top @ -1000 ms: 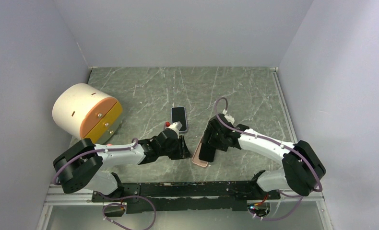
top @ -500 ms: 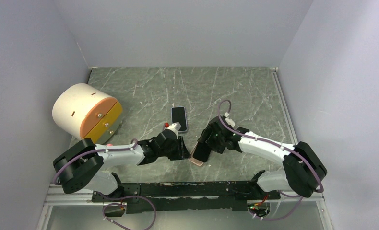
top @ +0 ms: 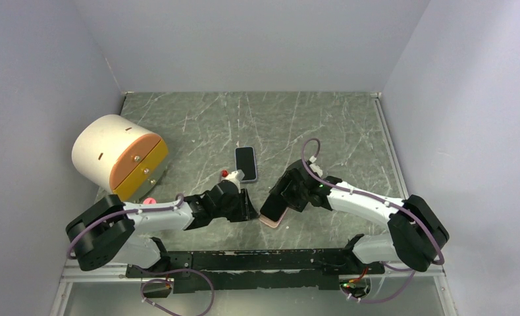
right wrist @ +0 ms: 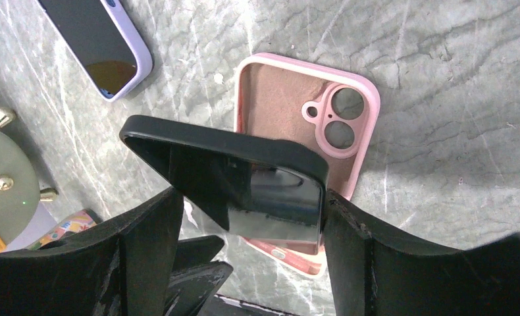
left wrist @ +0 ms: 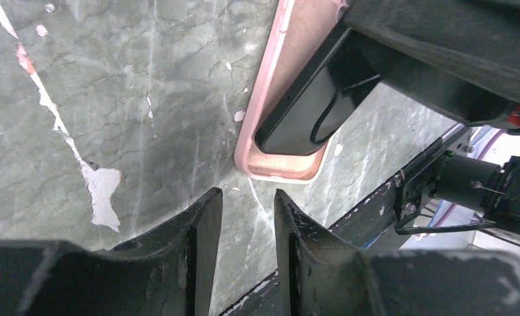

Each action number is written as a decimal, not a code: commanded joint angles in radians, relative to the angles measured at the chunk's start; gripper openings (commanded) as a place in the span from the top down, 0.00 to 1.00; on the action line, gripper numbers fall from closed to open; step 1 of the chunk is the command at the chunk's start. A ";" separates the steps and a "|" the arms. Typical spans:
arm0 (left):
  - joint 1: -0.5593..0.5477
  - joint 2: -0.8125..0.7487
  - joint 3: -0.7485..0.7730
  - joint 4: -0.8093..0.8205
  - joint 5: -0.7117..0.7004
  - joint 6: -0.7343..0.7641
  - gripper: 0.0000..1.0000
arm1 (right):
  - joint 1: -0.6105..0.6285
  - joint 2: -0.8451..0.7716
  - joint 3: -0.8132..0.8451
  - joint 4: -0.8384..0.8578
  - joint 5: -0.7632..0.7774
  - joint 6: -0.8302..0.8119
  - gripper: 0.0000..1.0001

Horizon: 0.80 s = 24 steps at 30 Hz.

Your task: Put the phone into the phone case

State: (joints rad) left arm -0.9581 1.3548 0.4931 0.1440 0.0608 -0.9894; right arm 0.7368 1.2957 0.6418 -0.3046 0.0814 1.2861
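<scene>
A pink phone case (right wrist: 277, 99) lies open side up on the green marble table, camera cutout at its far end. My right gripper (right wrist: 252, 197) is shut on a black phone (right wrist: 244, 164) and holds it tilted just above the case's near half. In the top view the phone (top: 274, 204) covers most of the case (top: 269, 222), with my right gripper (top: 280, 197) over it. My left gripper (left wrist: 247, 197) is open by a narrow gap and empty, low over the table just short of the case's end (left wrist: 280, 164). It sits left of the case in the top view (top: 249, 205).
A second phone in a lavender case (top: 245, 163) lies screen up behind the grippers. A white cylinder with an orange face (top: 118, 157) stands at the left. A small pink piece (top: 226, 174) lies near the left arm. The black base rail (top: 257, 260) runs along the near edge.
My right gripper has carried the phone a little left and toward the near edge, and the pink case has shifted the same way. My left arm has drawn back slightly to the left.
</scene>
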 commanded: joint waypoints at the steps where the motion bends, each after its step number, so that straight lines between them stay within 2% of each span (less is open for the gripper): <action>1: 0.002 -0.087 -0.007 -0.030 -0.059 -0.002 0.58 | 0.011 0.026 0.011 0.048 0.004 0.038 0.55; 5: 0.002 -0.095 -0.015 -0.042 -0.059 -0.006 0.54 | 0.022 0.039 -0.003 0.054 0.009 0.054 0.56; 19: 0.002 -0.035 -0.008 -0.006 -0.046 0.004 0.54 | 0.076 0.047 0.047 -0.052 0.066 0.011 0.54; 21: 0.002 -0.025 0.002 -0.010 -0.047 0.008 0.54 | 0.079 0.031 0.063 -0.078 0.080 -0.001 0.53; 24: 0.005 -0.027 0.031 -0.039 -0.058 0.033 0.54 | 0.081 -0.004 0.082 -0.123 0.109 -0.032 0.43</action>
State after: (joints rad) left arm -0.9581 1.3251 0.4774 0.1074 0.0216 -0.9871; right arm 0.8120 1.3510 0.6651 -0.3702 0.1314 1.2968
